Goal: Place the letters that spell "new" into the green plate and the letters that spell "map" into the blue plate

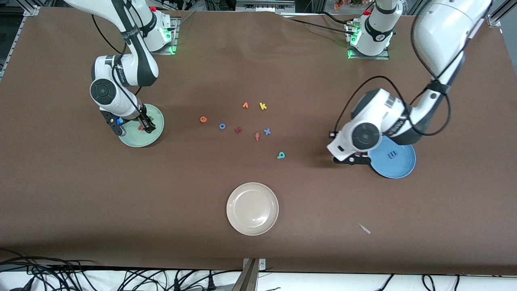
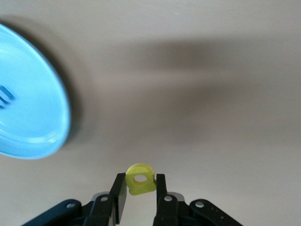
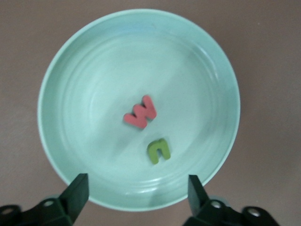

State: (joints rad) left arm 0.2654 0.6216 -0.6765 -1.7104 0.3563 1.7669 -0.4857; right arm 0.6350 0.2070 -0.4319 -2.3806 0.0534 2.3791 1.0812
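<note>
Letters for "new" are partly sitting in the green plate [image 3: 56, 70] at the right arm's end of the table: the salmon-red "w" [image 3: 140, 113] is lying near its middle with the green "n" [image 3: 159, 150] just beside it, apart from it, while the orange "e" [image 1: 203, 119] is lying on the brown table [image 1: 80, 202] between that plate and the loose cluster of letters. The right gripper [image 3: 138, 193] is hovering over the green plate with its jaws spread wide and nothing between them. Over the bare table just beside the blue plate [image 1: 404, 165], the left gripper [image 2: 140, 190] is pinching the yellow "p" [image 2: 140, 179] between its fingers. The blue "m" [image 1: 392, 154] is lying inside the blue plate, and the teal "a" [image 1: 281, 155] is resting on the table, nearer the front camera than the cluster. In that cluster are lying an orange "v" [image 1: 245, 105], a yellow "k" [image 1: 263, 106], a blue "o" [image 1: 222, 126], a dark red letter [image 1: 238, 129], a salmon "f" [image 1: 257, 136] and a blue "x" [image 1: 267, 131]. A cream-white plate [image 1: 252, 209] is sitting nearest the front camera.
</note>
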